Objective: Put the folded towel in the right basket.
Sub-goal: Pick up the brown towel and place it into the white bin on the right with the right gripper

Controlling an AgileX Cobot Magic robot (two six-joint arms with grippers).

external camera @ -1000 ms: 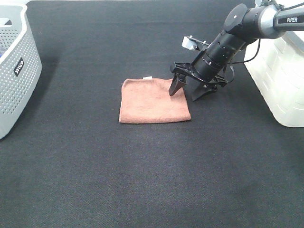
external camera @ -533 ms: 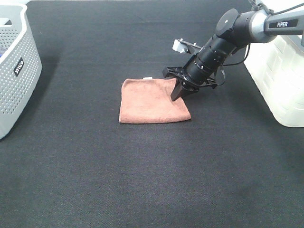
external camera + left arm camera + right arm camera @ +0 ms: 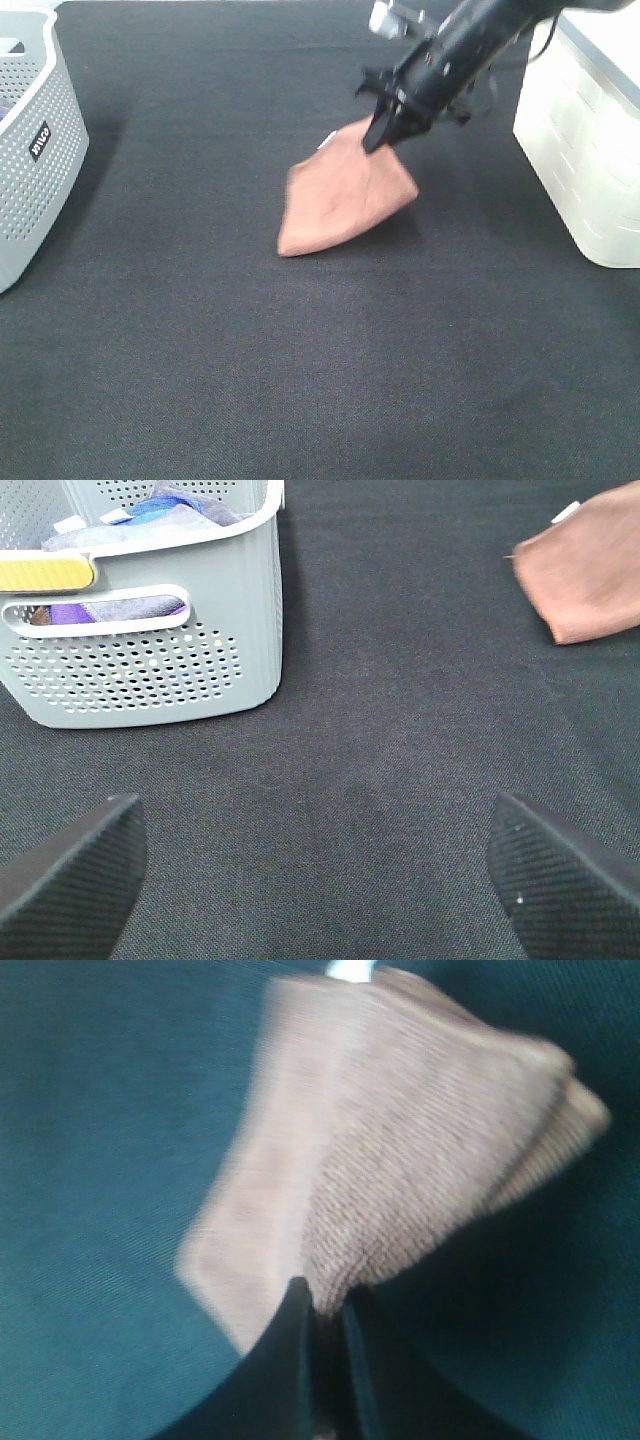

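Observation:
The rust-brown folded towel (image 3: 345,195) hangs tilted from my right gripper (image 3: 380,135), which is shut on its upper right corner. The towel's lower left corner still touches or nearly touches the black mat. In the right wrist view the black fingers (image 3: 300,1345) pinch the towel (image 3: 400,1160), and its small white tag (image 3: 350,970) shows at the far edge. The white right basket (image 3: 585,140) stands to the right of the gripper. My left gripper (image 3: 320,865) is open and empty above the mat; the towel (image 3: 590,565) shows far off in its view.
A grey perforated basket (image 3: 35,150) with a black label stands at the left edge; the left wrist view shows its wall (image 3: 150,660) and cloths inside. A black mat (image 3: 300,380) covers the table.
My right gripper has shut on the towel's right corner and lifted it up and back towards the right. The towel has gone from flat to hanging tilted.

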